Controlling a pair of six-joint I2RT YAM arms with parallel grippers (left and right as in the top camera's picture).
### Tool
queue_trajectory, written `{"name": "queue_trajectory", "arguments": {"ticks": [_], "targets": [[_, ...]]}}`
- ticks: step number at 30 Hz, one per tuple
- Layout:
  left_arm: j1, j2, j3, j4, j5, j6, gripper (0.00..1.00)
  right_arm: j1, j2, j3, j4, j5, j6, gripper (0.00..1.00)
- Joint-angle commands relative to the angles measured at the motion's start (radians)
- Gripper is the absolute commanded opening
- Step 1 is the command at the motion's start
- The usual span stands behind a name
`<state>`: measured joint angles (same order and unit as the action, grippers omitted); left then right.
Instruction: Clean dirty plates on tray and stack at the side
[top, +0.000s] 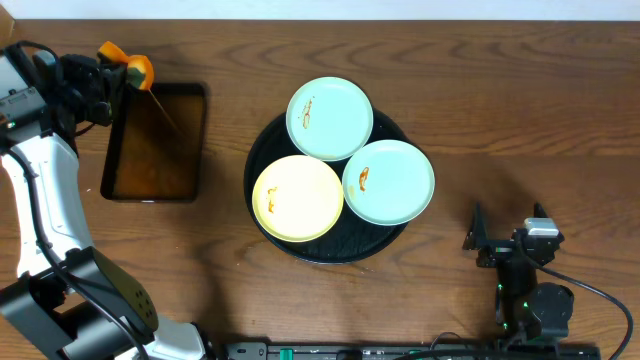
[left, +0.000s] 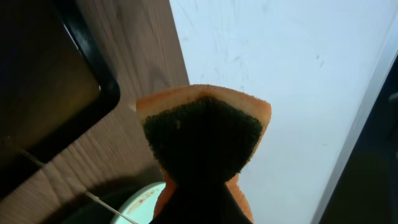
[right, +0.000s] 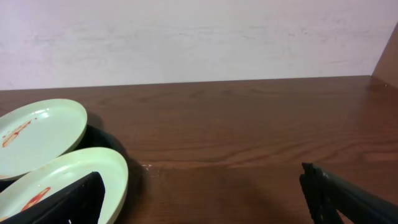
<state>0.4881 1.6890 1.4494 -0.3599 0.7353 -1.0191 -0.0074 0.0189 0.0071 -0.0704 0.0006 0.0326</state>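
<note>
Three plates lie on the round black tray (top: 262, 150): a mint-blue plate (top: 330, 118) at the back, a mint-blue plate (top: 389, 181) at the right, and a pale yellow plate (top: 297, 197) at the front left. All three carry small orange-brown smears. My left gripper (top: 128, 68) is shut on an orange sponge with a dark scouring side (left: 202, 134), held above the far corner of the rectangular tray. A thin strand hangs from the sponge. My right gripper (top: 505, 238) is open and empty above the table right of the round tray; two plates (right: 40, 134) show at its left.
A rectangular black tray (top: 155, 142) holding brown liquid sits at the left, under the sponge. The table's far edge meets a white wall. Bare wood lies between the two trays and right of the round tray.
</note>
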Motion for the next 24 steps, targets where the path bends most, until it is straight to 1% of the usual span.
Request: {"name": "queue_trajectory", "arguments": {"ticks": [1,17,24], "targets": [[0.002,-0.003,0.012,0.003,0.025,-0.064,0.08,-0.005,-0.003,-0.002,-0.004,0.010,-0.011,0.99],[0.002,-0.003,0.012,0.002,0.024,-0.064,0.08,-0.005,-0.003,-0.002,-0.004,0.010,-0.011,0.99],[0.002,-0.003,0.012,-0.043,0.023,-0.064,0.07,-0.005,-0.003,-0.002,-0.004,0.010,-0.011,0.99]]}}
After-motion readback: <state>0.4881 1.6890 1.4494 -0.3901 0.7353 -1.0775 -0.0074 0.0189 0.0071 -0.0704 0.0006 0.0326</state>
